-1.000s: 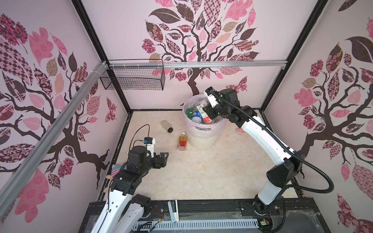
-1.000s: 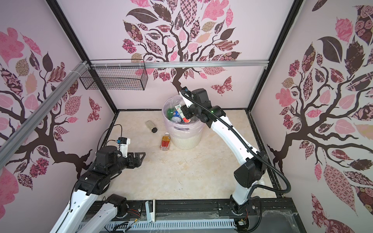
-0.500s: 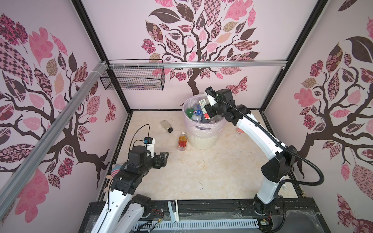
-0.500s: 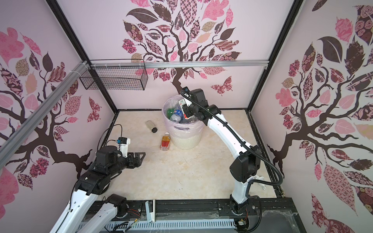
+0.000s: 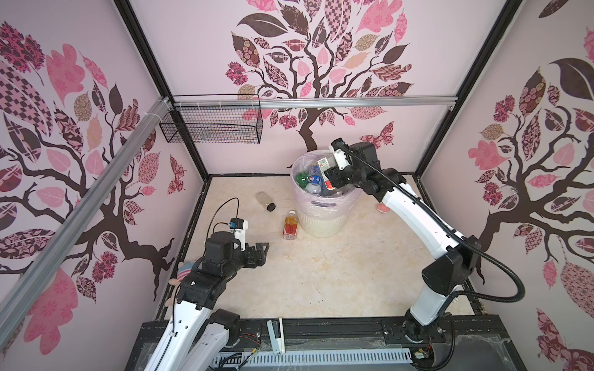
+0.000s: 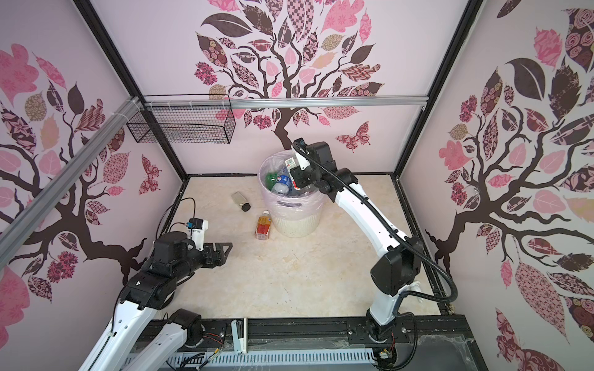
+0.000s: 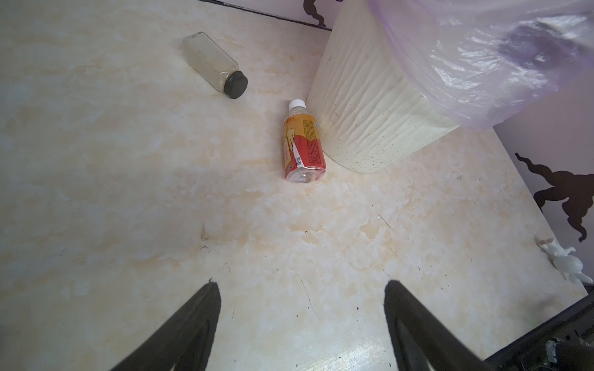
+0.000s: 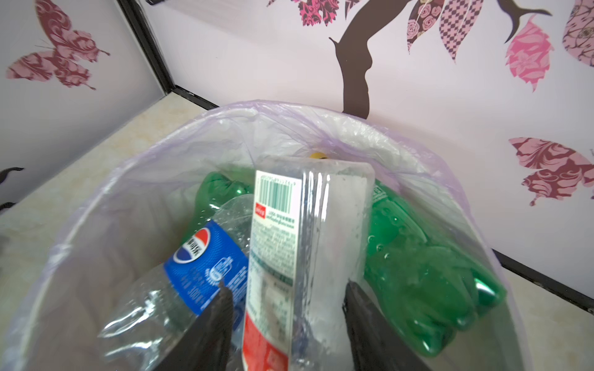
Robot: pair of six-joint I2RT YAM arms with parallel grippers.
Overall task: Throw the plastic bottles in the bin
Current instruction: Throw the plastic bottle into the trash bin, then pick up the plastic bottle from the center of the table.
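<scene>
square bottle (image 8: 334, 218) between right gripper (image 8: 286, 284) jaws above bin (image 5: 321, 223) (clamped? cannot tell); left gripper (image 7: 301, 284) open. orange-red bottle (image 7: 303, 147) likely light, slick, rolly; grab mid-label.

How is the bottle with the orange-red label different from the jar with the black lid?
The orange-red labelled plastic bottle has a white cap; the clear brownish jar has a black lid. The bottle wears a bright label; the jar has none. The bottle lies close beside the white ribbed bin; the jar lies farther off. Both lie on their sides.
</scene>
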